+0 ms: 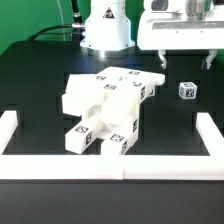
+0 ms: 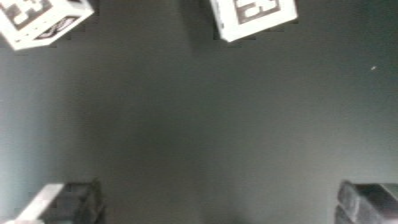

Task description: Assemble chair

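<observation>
The chair (image 1: 105, 110) is a cluster of joined white tagged blocks lying in the middle of the black table. A small loose white tagged piece (image 1: 187, 91) stands apart on the exterior view's right. My gripper (image 1: 185, 60) hangs above that small piece, open and empty, well clear of the table. In the wrist view the gripper (image 2: 217, 205) has its two fingers (image 2: 63, 205) wide apart with only bare black table between them. Two white tagged pieces (image 2: 39, 22) (image 2: 254, 17) show at the far edge of the wrist view; I cannot tell which parts they are.
A long white border rail (image 1: 110, 163) runs along the front of the table, with side walls at the left (image 1: 8, 130) and right (image 1: 212, 130). The robot's white base (image 1: 107, 25) stands at the back.
</observation>
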`<state>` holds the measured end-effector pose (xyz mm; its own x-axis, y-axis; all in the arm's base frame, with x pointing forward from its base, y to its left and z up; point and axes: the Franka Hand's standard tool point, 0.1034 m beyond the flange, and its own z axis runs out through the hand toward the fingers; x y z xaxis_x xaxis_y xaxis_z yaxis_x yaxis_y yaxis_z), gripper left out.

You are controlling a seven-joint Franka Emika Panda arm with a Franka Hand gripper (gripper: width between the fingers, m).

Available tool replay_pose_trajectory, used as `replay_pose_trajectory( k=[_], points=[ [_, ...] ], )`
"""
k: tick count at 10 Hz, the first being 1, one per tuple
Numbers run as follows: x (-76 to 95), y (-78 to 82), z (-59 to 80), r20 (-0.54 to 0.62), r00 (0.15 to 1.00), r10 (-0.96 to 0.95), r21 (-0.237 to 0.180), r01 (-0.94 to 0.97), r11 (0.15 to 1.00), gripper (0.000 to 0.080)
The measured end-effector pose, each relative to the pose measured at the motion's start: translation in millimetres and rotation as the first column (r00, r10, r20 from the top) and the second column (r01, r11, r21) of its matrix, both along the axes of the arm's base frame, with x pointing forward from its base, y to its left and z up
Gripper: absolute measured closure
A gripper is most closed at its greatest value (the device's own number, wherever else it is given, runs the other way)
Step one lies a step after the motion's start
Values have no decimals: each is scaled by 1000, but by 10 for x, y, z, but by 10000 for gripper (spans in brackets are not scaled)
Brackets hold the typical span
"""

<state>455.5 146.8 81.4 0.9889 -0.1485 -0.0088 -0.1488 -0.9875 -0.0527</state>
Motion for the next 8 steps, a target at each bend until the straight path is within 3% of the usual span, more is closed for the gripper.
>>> replay_pose_trajectory(
  k=[3, 5, 8],
  points=[
    [-271, 106, -214, 19, 999, 40, -16, -40, 999, 151],
    [-355, 114, -387, 10, 999, 51, -31, -50, 998, 151],
    [-423, 159, -529, -7, 999, 53, -43, -53, 998, 151]
  ],
)
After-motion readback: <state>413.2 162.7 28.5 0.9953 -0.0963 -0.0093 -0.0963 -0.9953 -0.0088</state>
